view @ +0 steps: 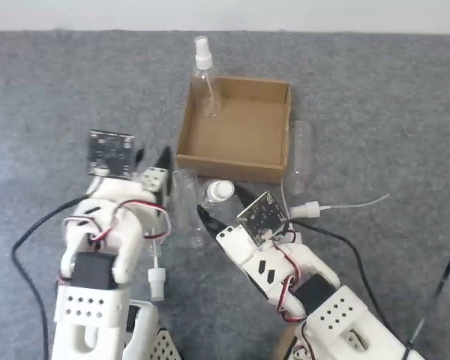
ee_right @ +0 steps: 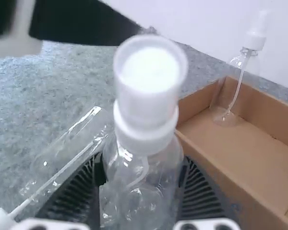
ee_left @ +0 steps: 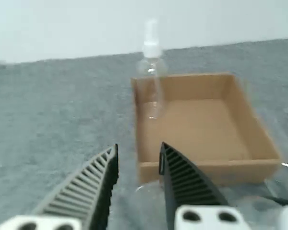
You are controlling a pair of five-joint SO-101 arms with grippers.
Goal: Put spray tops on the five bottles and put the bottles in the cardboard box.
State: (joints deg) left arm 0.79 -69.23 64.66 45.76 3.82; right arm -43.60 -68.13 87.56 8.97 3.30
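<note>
**A:** Where is the cardboard box [view: 235,127] sitting?

**B:** It is sitting around the middle of the table [view: 45,90], toward the far edge. A capped bottle [view: 207,86] is standing upright in the box's far left corner, with its sprayer poking above the wall.

**A:** And what is the right gripper [view: 221,204] doing?

**B:** It is sitting just in front of the box's near wall. Its jaws are pinching the held bottle [ee_right: 141,163] around the body. That bottle is already wearing a fitted top [ee_right: 149,72], white and round.

**A:** Is the left gripper [ee_left: 138,163] carrying anything?

**B:** No. Its jaws are standing spread apart, pointing toward the box's near left corner. A bare bottle [view: 186,210] is lying on the table just beside it, between the two grippers.

**A:** Is anything lying off to the sides?

**B:** A side bottle [view: 303,156] is lying along the box's right wall. I cannot tell whether it is touching the wall. A tubed spray top [view: 309,208] is lying off the box's near right corner, its thin tube trailing toward the table's right edge. A near spray top [view: 157,283] is lying beside the left arm, toward the near edge. A black cable [view: 22,255] is curling toward the near left corner.
</note>
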